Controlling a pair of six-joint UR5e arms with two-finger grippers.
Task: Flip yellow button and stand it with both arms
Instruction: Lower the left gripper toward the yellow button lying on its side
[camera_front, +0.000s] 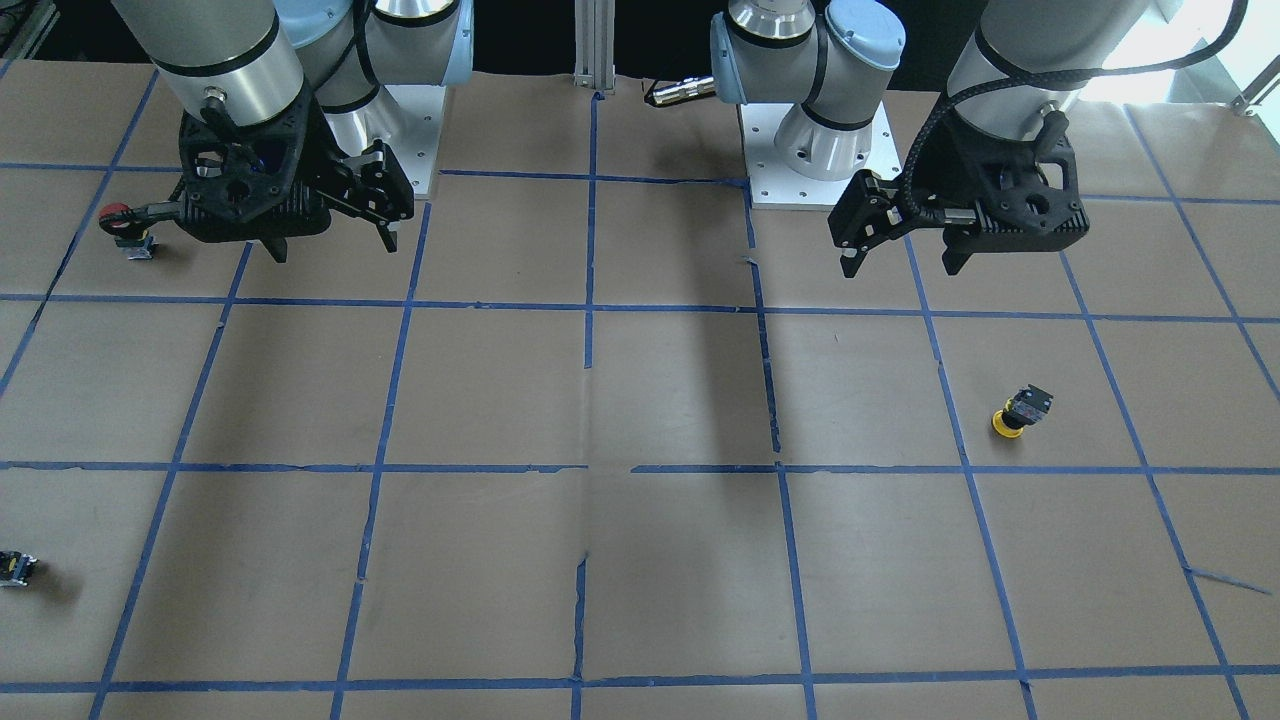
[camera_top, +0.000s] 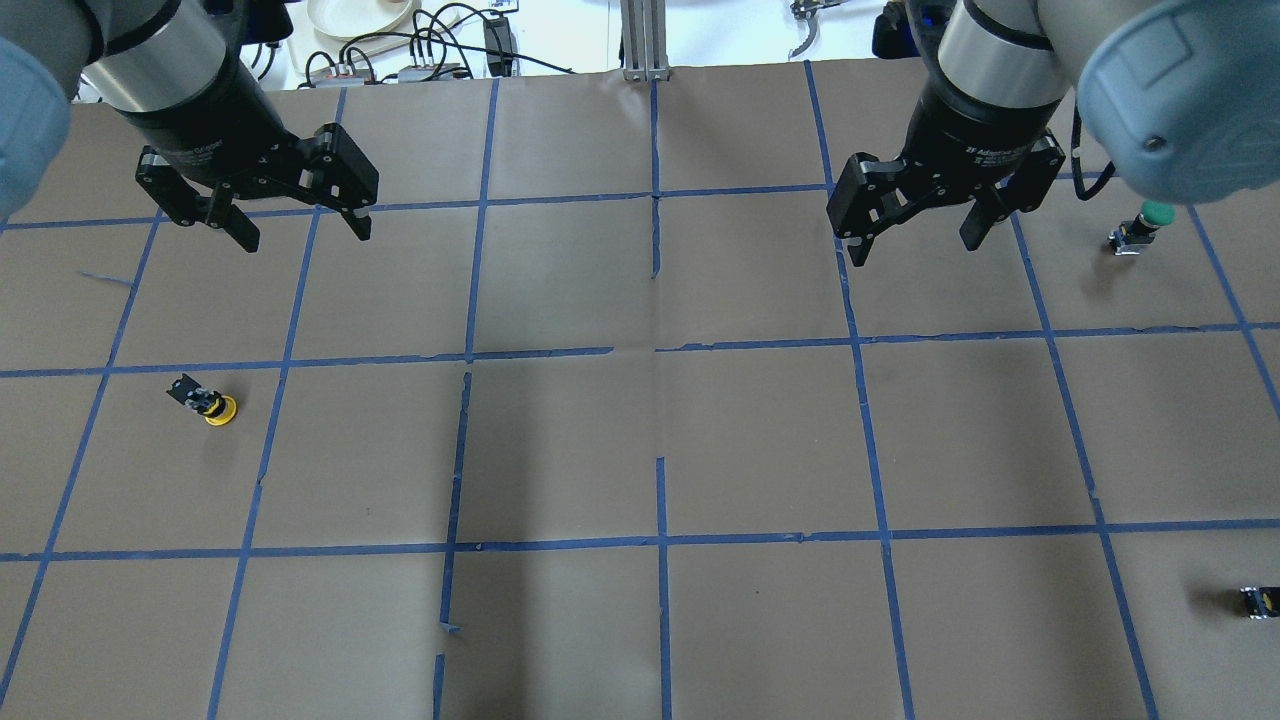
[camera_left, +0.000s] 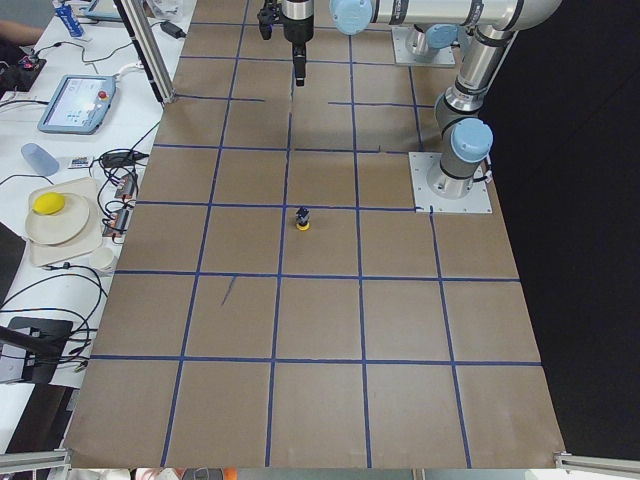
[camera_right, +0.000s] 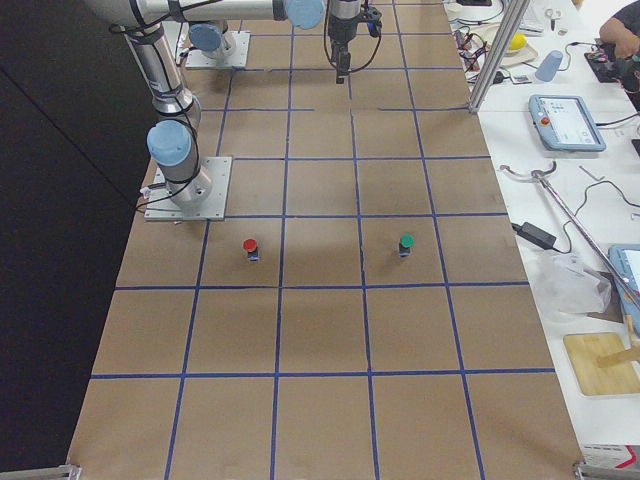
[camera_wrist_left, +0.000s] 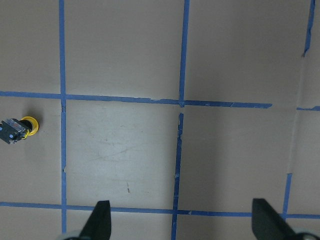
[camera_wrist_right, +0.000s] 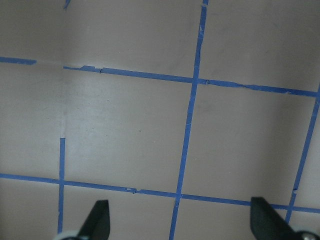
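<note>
Two arms are seen over the table (camera_top: 760, 440), which is covered in brown paper and marked with a grid of blue tape. Each arm ends in one black two-finger gripper. The left gripper (camera_top: 305, 235) is held above the paper with its fingers spread wide, and nothing is gripped between them. The right gripper (camera_top: 915, 248) is held the same way, spread and empty.

One yellow button (camera_top: 212, 403) is counted. It is found on the paper well apart from the left gripper, lower than it and off to its outer side. In the left wrist view it is seen at the far edge, outside the line of the nearer finger (camera_wrist_left: 100, 220). It appears to rest on its yellow cap with the dark body uppermost.

Two other small parts are counted, all on the right gripper's side:
- One red-capped button (camera_front: 118, 222) is seen just beside the right gripper's body in the front view.
- One green-capped button (camera_top: 1145, 222) is seen near that gripper's outer side from overhead.
</note>
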